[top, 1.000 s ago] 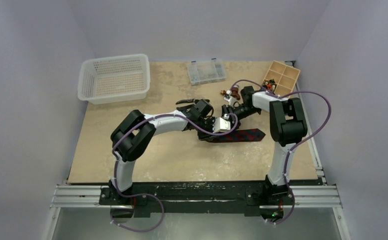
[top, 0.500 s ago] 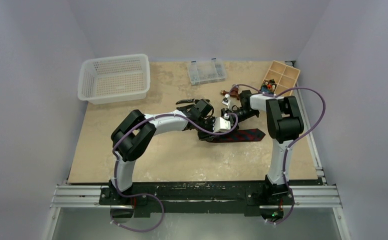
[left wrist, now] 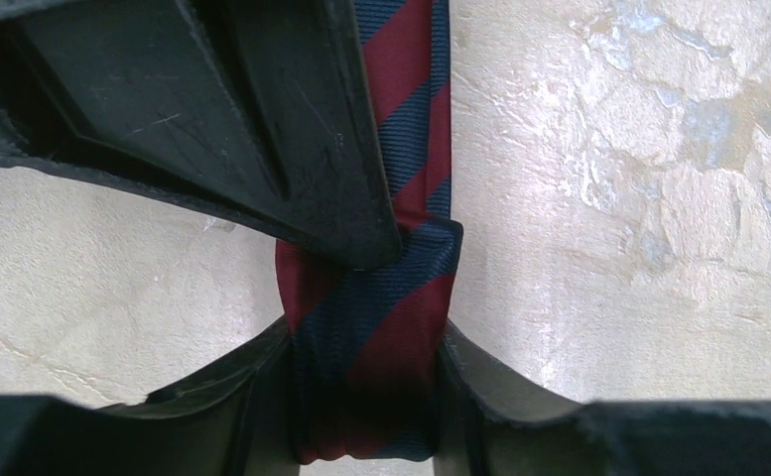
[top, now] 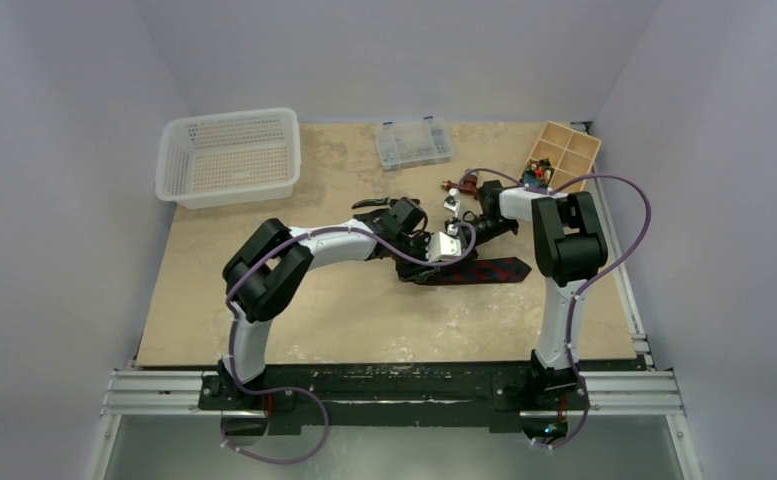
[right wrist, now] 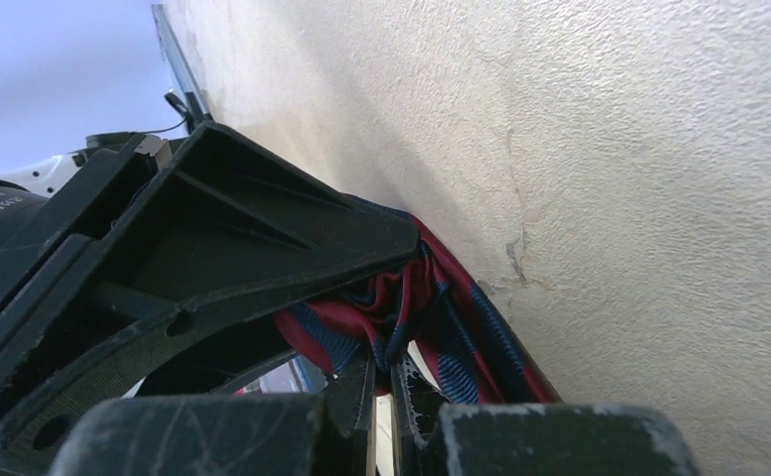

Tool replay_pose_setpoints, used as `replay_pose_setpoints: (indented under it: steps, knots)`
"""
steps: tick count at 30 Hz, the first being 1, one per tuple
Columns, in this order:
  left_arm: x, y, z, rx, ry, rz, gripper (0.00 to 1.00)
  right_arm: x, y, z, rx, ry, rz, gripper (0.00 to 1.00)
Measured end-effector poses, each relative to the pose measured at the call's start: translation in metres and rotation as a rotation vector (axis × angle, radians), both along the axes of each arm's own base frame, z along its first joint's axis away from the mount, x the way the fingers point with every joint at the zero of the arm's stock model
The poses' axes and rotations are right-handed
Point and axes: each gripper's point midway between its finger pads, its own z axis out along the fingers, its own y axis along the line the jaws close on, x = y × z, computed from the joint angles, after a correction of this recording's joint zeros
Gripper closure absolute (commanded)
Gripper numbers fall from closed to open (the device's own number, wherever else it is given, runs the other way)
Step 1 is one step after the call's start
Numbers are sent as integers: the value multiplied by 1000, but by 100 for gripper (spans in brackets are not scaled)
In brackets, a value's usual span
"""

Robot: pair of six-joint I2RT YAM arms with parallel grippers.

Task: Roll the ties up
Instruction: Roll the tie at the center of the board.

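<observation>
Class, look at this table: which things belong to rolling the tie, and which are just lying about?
Belongs to the job:
tie
left end effector, gripping its rolled end
right end effector, shut on its fabric

Lying about:
white basket
clear compartment box
wooden divided tray

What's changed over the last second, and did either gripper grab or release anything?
The right gripper edged slightly left toward the bundle and snapped shut, apparently pinching a fold of the tie. The left gripper began to loosen its clamp on the rolled part. The basket stayed put.
</observation>
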Motion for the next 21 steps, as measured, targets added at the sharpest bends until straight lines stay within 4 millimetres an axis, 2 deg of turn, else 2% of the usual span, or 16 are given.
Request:
replay_pose_setpoints:
  steps: [1,3,4,12,21]
  knots:
    - [0,0,0,-5,6,6,51,1,-1,-1,-11,-2,1,100]
    - [1,-1,0,-18,26,19,14,2,-2,-3,-38,-8,5,100]
    - [2,-1,0,-31,37,24,8,2,-4,-6,-59,-11,7,100]
    - [-3,-6,5,-154,115,8,2,5,-17,-19,-186,-29,14,100]
    - [3,-18,8,-335,160,71,0,5,-17,-20,-227,-37,25,100]
